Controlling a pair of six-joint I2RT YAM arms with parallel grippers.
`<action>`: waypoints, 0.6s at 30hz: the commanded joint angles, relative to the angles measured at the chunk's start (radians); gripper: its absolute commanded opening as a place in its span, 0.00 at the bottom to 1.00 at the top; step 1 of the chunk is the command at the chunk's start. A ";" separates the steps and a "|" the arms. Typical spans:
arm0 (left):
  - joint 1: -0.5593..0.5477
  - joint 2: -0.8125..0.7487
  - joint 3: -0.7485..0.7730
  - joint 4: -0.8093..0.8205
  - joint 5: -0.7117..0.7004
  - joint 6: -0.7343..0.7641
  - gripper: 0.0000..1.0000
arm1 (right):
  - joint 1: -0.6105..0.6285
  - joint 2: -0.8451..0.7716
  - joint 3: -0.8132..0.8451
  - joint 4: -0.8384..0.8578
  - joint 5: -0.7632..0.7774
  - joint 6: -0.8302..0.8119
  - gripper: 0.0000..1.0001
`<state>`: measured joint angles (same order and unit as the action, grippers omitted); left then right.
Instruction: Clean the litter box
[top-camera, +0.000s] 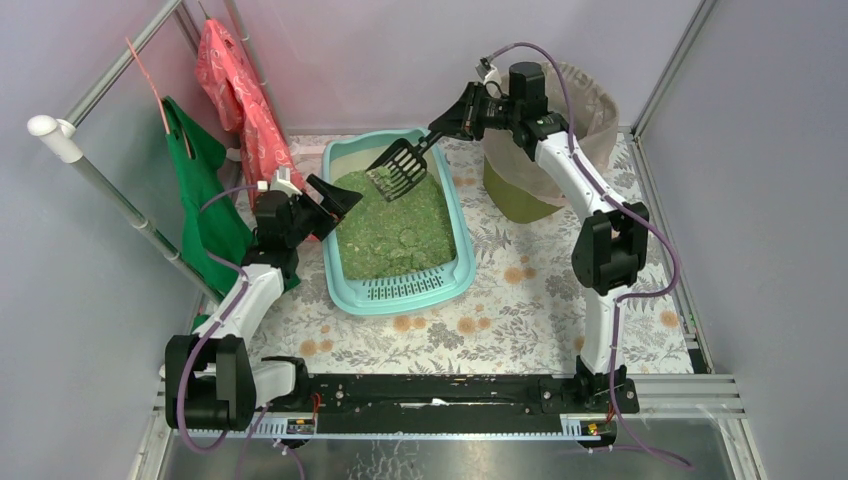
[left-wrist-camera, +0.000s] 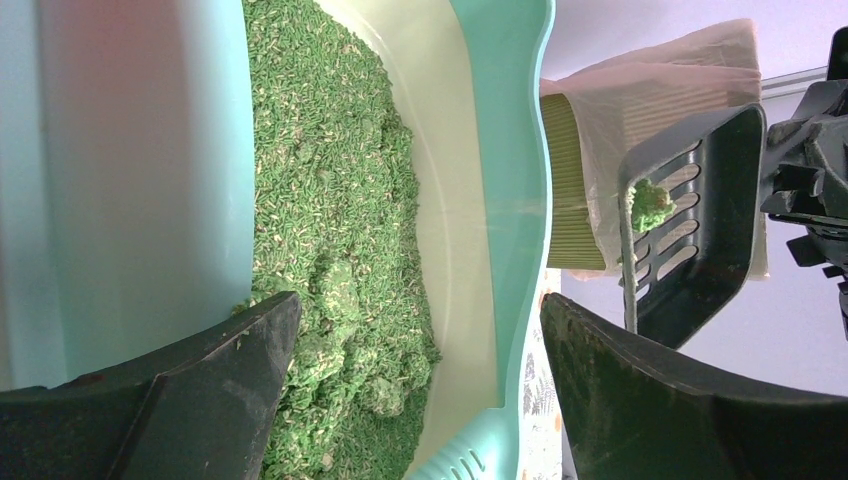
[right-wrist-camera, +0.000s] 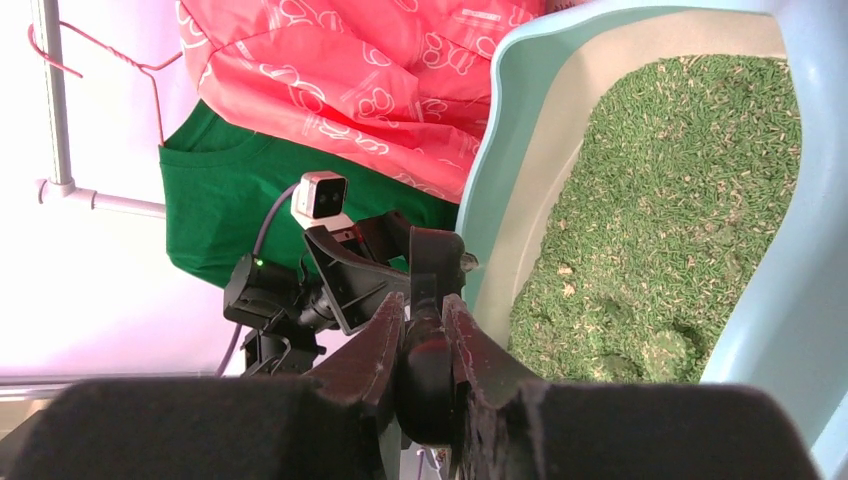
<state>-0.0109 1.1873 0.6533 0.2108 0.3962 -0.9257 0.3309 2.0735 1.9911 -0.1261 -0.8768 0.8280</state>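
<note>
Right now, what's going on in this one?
The right pincer is shut on a black slotted plastic scoop, holding it over the far half of the pale turquoise plastic litter box with a green clump on it. The left pincer is open at the box's left rim. A bag-lined round olive bin stands beside the box.

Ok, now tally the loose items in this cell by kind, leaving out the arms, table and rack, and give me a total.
litter box: 1
scoop: 1
bin: 1
hanging clothes: 2, a green garment and a pink-red garment
Total: 5
</note>
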 joint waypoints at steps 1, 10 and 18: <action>0.009 0.012 -0.031 0.011 0.004 -0.004 0.99 | -0.020 -0.078 -0.034 0.085 0.001 0.014 0.00; 0.010 0.012 -0.017 -0.012 0.004 0.009 0.99 | -0.009 -0.054 0.024 0.039 -0.047 -0.023 0.00; 0.010 0.013 -0.018 -0.023 -0.002 0.015 0.99 | 0.009 -0.037 0.046 -0.016 -0.031 -0.038 0.00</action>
<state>-0.0109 1.1873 0.6502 0.2138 0.4042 -0.9295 0.3038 2.0537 1.9415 -0.0937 -0.8825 0.8280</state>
